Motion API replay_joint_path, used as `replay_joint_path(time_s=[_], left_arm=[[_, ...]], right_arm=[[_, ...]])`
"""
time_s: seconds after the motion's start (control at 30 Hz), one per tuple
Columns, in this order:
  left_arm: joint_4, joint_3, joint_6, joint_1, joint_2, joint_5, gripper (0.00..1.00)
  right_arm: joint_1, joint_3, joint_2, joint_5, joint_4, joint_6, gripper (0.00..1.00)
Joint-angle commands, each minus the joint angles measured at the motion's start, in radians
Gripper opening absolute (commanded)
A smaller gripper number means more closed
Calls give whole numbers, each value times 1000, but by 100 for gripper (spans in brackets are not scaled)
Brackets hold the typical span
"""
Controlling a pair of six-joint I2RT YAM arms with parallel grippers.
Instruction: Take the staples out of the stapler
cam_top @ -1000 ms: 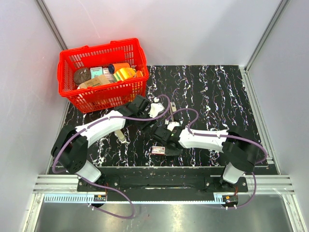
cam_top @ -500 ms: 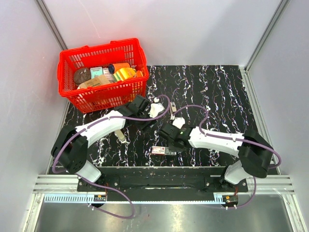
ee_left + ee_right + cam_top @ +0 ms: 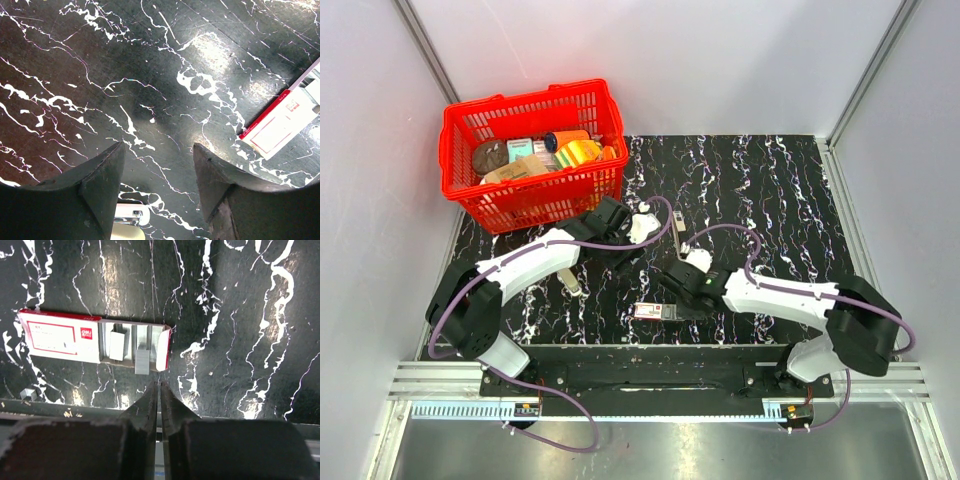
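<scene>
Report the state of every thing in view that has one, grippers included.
left gripper: open, nothing between the tips.
right gripper: shut, holding nothing.
staple box: tray slid out, staples showing inside.
stapler: lying flat, not gripped; cannot tell whether open or closed.
basket: upright, goods inside.
</scene>
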Motion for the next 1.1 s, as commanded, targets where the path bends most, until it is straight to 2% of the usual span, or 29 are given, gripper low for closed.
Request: replay_joint_path(time_s=[0.0,0.33,1.07], left_arm=[[14,24,-1,4,-22,19,61],[14,21,-3,5,-23,18,61],[24,7,-3,4,-22,18,61]], right_arm=[[-4,-33,-76,-52,71,-17,9],[-4,-1,30,-123,90,-58,7],[-4,65,102,-53,62,-118,7]])
